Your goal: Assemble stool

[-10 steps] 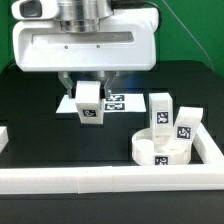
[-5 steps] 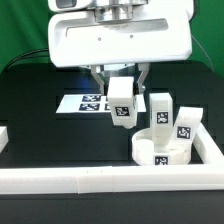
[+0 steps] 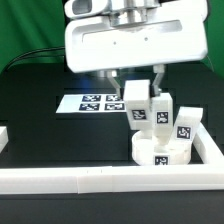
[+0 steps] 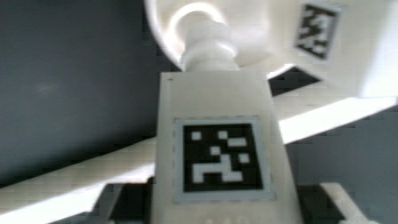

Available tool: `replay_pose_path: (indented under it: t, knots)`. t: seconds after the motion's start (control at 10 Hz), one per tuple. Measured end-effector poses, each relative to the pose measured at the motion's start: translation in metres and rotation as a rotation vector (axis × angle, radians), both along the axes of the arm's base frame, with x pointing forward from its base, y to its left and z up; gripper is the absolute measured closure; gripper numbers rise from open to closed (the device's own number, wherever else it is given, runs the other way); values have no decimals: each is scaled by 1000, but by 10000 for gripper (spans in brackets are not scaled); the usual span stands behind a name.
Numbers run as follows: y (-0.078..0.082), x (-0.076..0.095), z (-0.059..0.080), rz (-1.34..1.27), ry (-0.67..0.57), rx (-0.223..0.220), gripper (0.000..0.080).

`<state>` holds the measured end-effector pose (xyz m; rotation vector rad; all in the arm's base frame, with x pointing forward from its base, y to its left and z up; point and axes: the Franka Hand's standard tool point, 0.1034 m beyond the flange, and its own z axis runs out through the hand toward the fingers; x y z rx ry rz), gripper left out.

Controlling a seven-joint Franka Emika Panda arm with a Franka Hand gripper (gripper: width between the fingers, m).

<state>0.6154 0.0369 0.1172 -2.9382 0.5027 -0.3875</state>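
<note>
My gripper point(image 3: 140, 88) is shut on a white blocky stool leg point(image 3: 139, 107) with a square tag and holds it in the air just above and beside the round seat point(image 3: 160, 151). The seat lies at the exterior view's right, against the white rails. Two other legs stand at it: one point(image 3: 160, 113) upright close behind the held leg, one point(image 3: 185, 125) further right, at a slant. In the wrist view the held leg point(image 4: 217, 130) fills the middle, clamped between both fingers, with the seat's rim point(image 4: 178, 25) and a tagged leg point(image 4: 318, 30) beyond its tip.
The marker board point(image 3: 95, 102) lies flat on the black table behind the held leg. White border rails run along the front point(image 3: 100, 179) and the right side point(image 3: 212, 150). A short rail piece point(image 3: 3, 137) sits at the left edge.
My gripper has carried the leg to the exterior view's right, from over the marker board to just beside the seat and the standing legs.
</note>
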Motion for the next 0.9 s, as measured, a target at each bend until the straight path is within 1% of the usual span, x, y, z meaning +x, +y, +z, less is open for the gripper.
replay_pose_path:
  t: [0.4, 0.5, 0.6, 0.7, 0.8, 0.9]
  knots:
    - [-2, 2, 1, -3, -26, -12, 463]
    - [4, 4, 4, 12, -99, -48, 463]
    - [21, 2, 5, 46, -119, -71, 463]
    - [31, 5, 9, 54, -170, -95, 463]
    - [25, 5, 8, 44, -218, -119, 463]
    - [24, 4, 5, 43, -220, -123, 463]
